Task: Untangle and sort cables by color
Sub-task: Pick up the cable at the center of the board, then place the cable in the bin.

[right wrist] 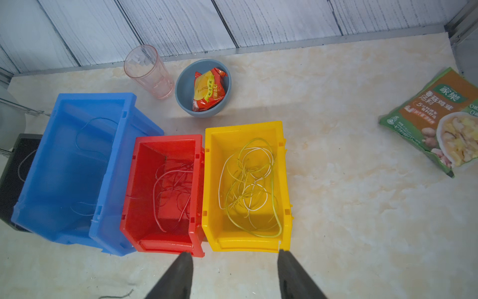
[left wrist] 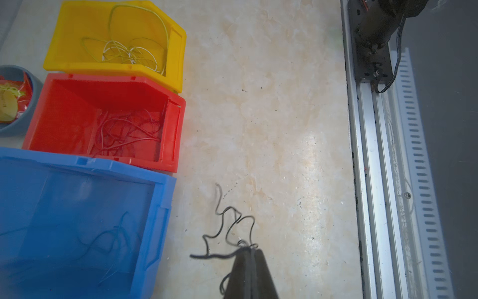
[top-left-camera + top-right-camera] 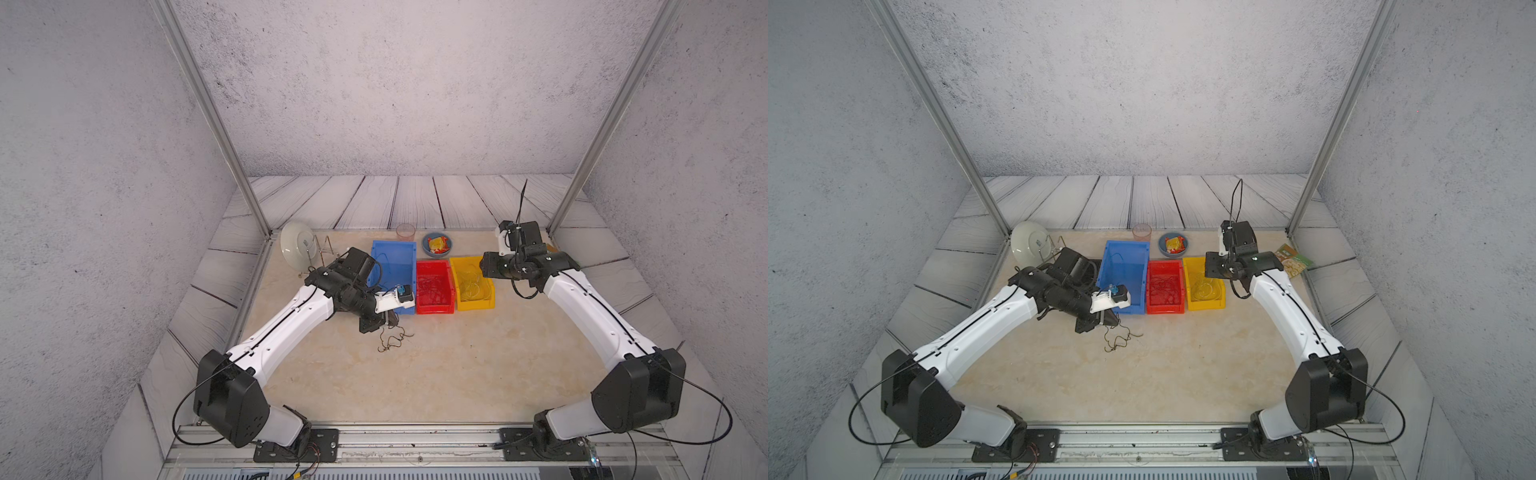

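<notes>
Left wrist view: black cables (image 2: 209, 256) between closed left jaws

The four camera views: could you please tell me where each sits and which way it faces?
Both top views: high above the arms' bases, looking down and forward over the table; left arm and right arm show whole.
Left wrist: on the left arm, looking down at the blue bin, red bin, yellow bin and base rail; shut left tool pinches dark cables.
Right wrist: on the right arm, looking down over the bins towards the back panels; open right tool shows.
Shared: both wrist views show all three bins.
</notes>
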`<control>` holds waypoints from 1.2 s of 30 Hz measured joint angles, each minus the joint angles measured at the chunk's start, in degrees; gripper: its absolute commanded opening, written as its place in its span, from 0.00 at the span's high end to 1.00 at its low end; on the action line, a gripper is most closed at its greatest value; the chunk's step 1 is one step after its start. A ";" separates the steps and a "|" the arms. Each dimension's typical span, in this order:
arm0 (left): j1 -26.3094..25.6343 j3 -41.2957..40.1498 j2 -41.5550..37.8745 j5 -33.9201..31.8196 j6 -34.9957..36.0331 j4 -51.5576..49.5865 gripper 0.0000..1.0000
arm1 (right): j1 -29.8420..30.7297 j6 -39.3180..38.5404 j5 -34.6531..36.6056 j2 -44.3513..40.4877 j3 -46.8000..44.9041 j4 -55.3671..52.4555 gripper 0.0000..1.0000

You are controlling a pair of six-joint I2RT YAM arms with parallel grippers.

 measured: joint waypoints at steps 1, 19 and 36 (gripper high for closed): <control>1.01 1.27 0.00 -0.44 0.17 -0.83 1.00 | 0.00 -0.35 -0.02 -0.33 0.31 -0.35 0.43; 15.50 23.26 5.79 -19.54 3.72 -3.91 1.00 | 0.50 -2.91 -8.39 -8.66 3.34 -1.09 0.44; 16.37 21.81 24.39 -30.36 1.68 9.49 1.00 | 0.90 -4.90 -15.13 -12.37 3.34 -7.13 0.46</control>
